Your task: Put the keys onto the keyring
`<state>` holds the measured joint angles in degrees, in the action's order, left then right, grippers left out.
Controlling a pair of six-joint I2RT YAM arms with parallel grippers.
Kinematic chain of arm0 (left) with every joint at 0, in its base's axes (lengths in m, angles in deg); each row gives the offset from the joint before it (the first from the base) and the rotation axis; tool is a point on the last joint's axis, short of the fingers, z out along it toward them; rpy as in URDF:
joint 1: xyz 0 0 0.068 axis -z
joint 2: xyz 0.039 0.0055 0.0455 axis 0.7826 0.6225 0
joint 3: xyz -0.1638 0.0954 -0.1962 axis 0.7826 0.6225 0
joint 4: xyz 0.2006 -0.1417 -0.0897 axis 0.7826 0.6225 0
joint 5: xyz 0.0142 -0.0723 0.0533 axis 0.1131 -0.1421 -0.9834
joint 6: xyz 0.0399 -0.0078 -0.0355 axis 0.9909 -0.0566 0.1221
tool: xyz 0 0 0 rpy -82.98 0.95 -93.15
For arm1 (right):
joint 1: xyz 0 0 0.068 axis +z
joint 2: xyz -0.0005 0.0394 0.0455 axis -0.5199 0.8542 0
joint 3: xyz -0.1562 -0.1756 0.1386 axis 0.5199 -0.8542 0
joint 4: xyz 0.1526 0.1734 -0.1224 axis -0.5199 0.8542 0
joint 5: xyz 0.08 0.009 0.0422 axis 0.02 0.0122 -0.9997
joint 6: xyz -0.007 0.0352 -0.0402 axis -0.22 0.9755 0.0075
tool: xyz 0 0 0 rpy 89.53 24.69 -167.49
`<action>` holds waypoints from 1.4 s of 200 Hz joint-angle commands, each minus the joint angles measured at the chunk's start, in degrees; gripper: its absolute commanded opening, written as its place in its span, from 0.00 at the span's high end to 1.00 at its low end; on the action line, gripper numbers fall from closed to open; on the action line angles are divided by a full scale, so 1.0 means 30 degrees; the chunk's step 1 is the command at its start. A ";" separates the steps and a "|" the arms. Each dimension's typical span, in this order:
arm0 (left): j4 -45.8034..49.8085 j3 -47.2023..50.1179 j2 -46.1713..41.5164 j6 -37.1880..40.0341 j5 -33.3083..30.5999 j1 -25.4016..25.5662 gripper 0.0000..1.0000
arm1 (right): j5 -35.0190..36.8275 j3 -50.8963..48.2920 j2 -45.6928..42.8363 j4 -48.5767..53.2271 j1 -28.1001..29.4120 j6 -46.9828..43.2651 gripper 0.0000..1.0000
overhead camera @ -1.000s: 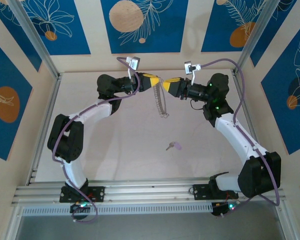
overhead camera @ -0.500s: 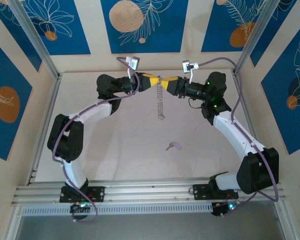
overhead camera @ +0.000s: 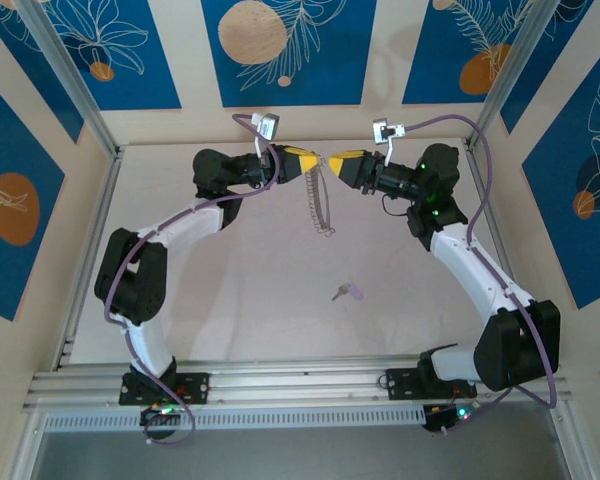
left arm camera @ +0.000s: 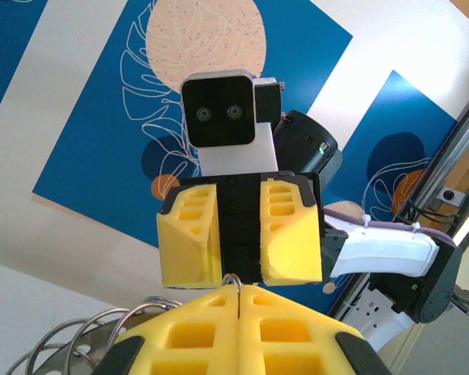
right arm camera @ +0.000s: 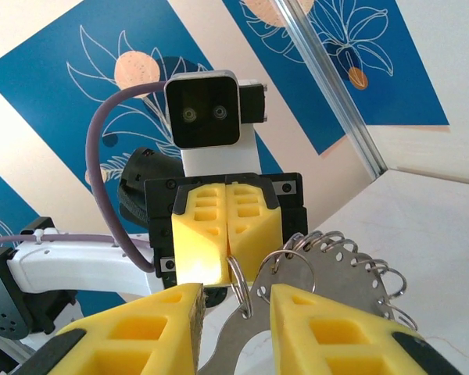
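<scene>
You had two arms raised toward the far side of the table [overhead camera: 230, 290], and their two grippers met nose to nose there. One keyring [overhead camera: 324, 205] hung from the spot where they met. In the top view it was a narrow silvery strand of bunched coils trailing toward the near side, and I could not tell whether its lower end touched the surface.

Your left gripper [overhead camera: 313, 164] was fully closed, its two yellow fingers pressed flat together. In the left wrist view, one thin wire loop of the keyring poked out of the seam between them, so that gripper had the ring pinched.

Your right gripper [overhead camera: 333, 162] had its two fingers partly apart. In the right wrist view, one small round loop and one flat silver tab of the keyring sat in the gap. Neither finger plainly pressed on them, so you had metal between the jaws but no clear grip. Behind them the ring fanned out to the right in many overlapping loops, too crowded to count.

There was one key [overhead camera: 348, 292], lying flat on the table by itself, well apart from the keyring and nearer the arm bases, a little right of centre. Its silver blade pointed left and its lilac head lay to the right. Neither gripper was near it.
</scene>
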<state>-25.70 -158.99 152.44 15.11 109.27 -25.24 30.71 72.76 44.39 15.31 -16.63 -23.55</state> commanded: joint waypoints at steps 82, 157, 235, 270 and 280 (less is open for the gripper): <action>-0.1491 -0.0021 -0.0540 -0.0423 0.0280 -0.0081 1.00 | 0.0184 0.0881 0.0653 -0.0008 0.0733 -0.0361 0.76; -0.1520 -0.0109 -0.0420 -0.0560 0.0353 0.0006 1.00 | 0.0282 0.0915 0.0547 -0.0146 0.0549 -0.0184 0.83; -0.1596 0.1245 -0.1276 -0.0073 -0.1756 -0.0264 0.77 | 0.0314 0.0225 0.0233 -0.0461 0.0054 -0.0422 1.00; -0.1725 0.3761 -0.2739 0.0744 -0.4466 -0.0463 0.60 | 0.0297 -0.0351 0.0048 -0.1549 -0.0210 -0.0111 1.00; -0.1740 0.4204 -0.2956 0.0791 -0.4860 -0.0474 0.59 | 0.0176 -0.0476 0.0051 -0.1895 -0.0257 0.0049 1.00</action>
<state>-27.29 -149.01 147.10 15.42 100.68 -26.05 30.93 72.28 46.51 14.24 -17.07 -23.95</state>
